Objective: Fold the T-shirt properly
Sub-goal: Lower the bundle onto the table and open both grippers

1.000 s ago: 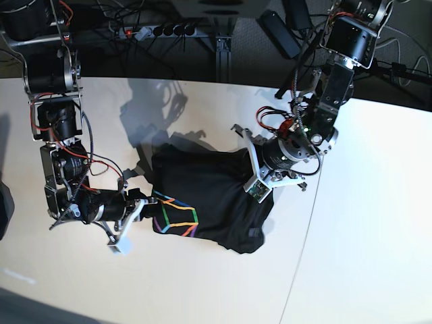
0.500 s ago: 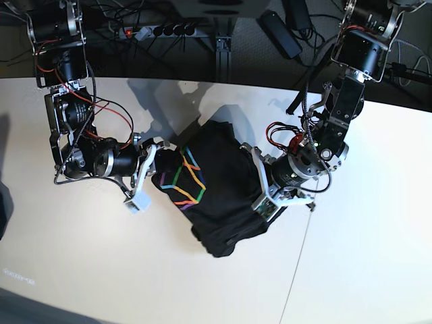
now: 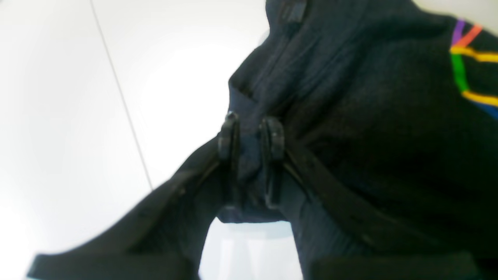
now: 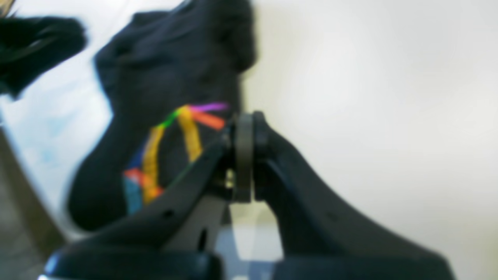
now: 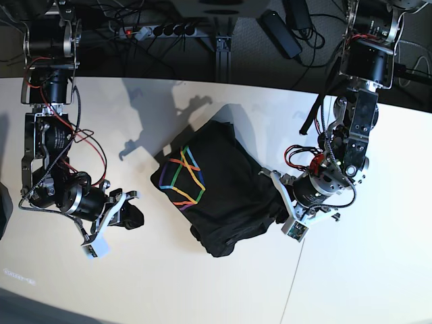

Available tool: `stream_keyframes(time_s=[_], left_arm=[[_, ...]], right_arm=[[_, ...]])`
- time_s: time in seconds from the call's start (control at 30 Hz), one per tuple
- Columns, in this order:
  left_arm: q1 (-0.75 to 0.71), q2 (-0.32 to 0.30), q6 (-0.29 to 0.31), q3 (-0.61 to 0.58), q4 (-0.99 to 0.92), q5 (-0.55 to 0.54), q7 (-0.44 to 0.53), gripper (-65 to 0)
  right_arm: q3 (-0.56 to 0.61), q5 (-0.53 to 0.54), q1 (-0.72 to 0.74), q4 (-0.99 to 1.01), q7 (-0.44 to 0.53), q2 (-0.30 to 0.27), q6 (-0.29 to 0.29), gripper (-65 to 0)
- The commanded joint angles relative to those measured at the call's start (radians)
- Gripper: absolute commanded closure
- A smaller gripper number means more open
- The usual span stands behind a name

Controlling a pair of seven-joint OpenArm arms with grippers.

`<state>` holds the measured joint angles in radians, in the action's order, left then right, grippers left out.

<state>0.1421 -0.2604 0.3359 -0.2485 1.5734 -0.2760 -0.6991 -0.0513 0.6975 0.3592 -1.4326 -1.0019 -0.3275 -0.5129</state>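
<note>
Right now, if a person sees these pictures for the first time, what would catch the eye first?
First, the large black soft-fabric T-shirt bunched in the middle of the pale table, its rainbow-coloured line print facing up. Next, the left tool pinching a fold at the shirt's edge. The right tool is shut, apart from the shirt, holding none of it.

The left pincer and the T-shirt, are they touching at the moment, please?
Touching. The left wrist view shows the left pincer closed on a fold of the T-shirt.

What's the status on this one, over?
Left gripper pinching T-shirt edge. Right gripper shut, empty, off the cloth. T-shirt bunched, unfolded. Nothing obstructing.
</note>
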Motion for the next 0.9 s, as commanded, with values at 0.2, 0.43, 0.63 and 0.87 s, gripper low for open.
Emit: stream_keyframes(time_s=[0.2,0.43,0.63,0.87], left_arm=[[0.015,-0.001,-0.014,0.019,0.015,-0.019,0.01,-10.3],[-0.012,-0.001,-0.014,0.019,0.015,-0.019,0.014,-10.3],[-0.037,-0.004,-0.015,0.019,0.015,0.027,0.014,-10.3],[-0.065,-0.004,-0.014,0.061,0.015,0.027,0.023,-10.3]], right_arm=[[-0.007,-0.108,0.097,0.126,0.108,-0.01,-0.085,0.0],[-0.007,-0.114,0.122,0.229,0.116,-0.008,-0.085,0.0],[-0.006,-0.068,0.104,0.261,0.109,-0.002,-0.085,0.0],[-0.005,0.062,0.027,0.26,0.077,-0.002,-0.086,0.0]])
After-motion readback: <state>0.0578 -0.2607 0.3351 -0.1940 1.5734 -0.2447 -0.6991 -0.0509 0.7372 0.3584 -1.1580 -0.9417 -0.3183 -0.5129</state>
